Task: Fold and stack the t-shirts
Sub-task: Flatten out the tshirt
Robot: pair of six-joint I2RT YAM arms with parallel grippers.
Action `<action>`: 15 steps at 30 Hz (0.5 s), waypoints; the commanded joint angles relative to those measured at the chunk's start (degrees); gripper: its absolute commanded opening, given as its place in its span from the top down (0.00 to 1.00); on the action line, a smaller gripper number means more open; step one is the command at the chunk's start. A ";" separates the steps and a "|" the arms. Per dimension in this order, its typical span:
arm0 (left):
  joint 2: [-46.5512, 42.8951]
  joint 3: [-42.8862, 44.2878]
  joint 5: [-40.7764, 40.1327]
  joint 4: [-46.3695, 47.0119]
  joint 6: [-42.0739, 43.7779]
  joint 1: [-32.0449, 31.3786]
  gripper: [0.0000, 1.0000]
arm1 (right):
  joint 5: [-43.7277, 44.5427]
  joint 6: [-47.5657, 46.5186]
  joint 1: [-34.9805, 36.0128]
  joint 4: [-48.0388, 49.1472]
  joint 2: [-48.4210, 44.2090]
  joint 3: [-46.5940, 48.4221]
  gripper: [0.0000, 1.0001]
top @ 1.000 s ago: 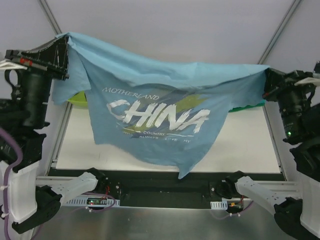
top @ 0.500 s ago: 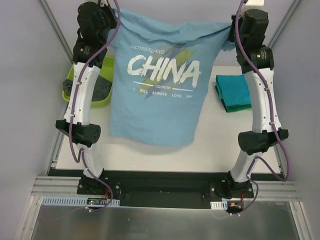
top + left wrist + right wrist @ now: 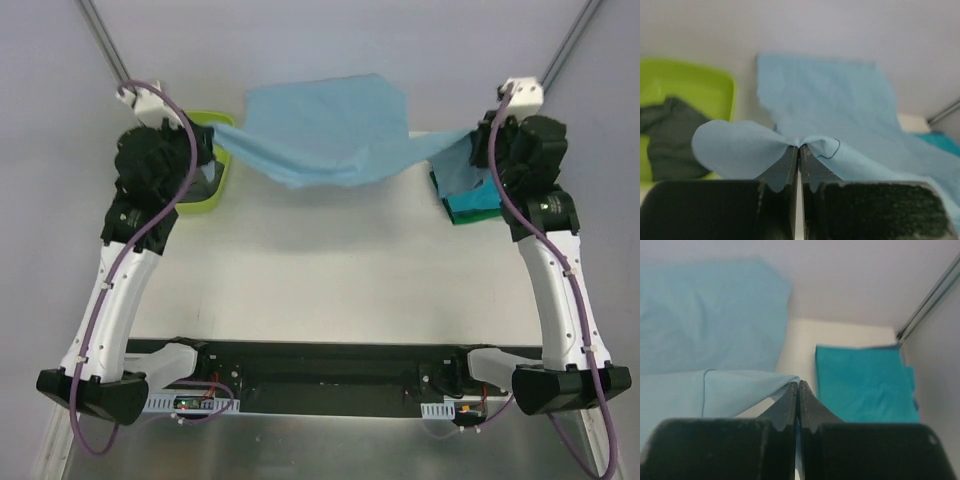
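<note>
The white table fills the middle of my top view. Along its upper edge the blue tee hangs spread between my two arms. One corner runs to the upper left and one to the upper right, and the middle sags. I cannot tell whether it touches the table.

The left arm reaches up the left side of the frame and the right arm up the right side. At upper left the tub sits half hidden behind the left arm. My left wrist view shows the grey tee lying inside it. At upper right a folded teal tee lies on the table, partly under the right-hand corner of the blue tee, with a green edge showing beneath it.

The left gripper has its fingers pressed together on a bunched fold of the blue tee. The right gripper pinches a hem of it the same way.
</note>
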 commanded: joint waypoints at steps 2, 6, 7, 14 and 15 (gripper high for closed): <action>-5.53 -27.12 2.69 -2.24 -11.63 0.23 1.00 | -7.14 0.48 -0.63 2.17 -1.79 -20.07 1.00; -6.51 -40.94 7.60 -6.10 -19.36 0.23 1.00 | 2.33 6.36 -1.33 -1.86 -2.58 -30.62 1.00; -6.60 -44.45 9.26 -6.64 -19.65 0.23 1.00 | 5.05 7.86 -1.50 -3.27 -2.84 -32.99 1.00; -11.51 -52.13 14.19 -12.09 -21.75 -0.38 0.55 | 11.40 13.75 -2.21 -11.18 -4.08 -41.37 0.65; -12.74 -51.79 14.12 -12.26 -21.50 -0.64 0.38 | 12.19 14.63 -2.21 -12.32 -4.16 -41.11 0.50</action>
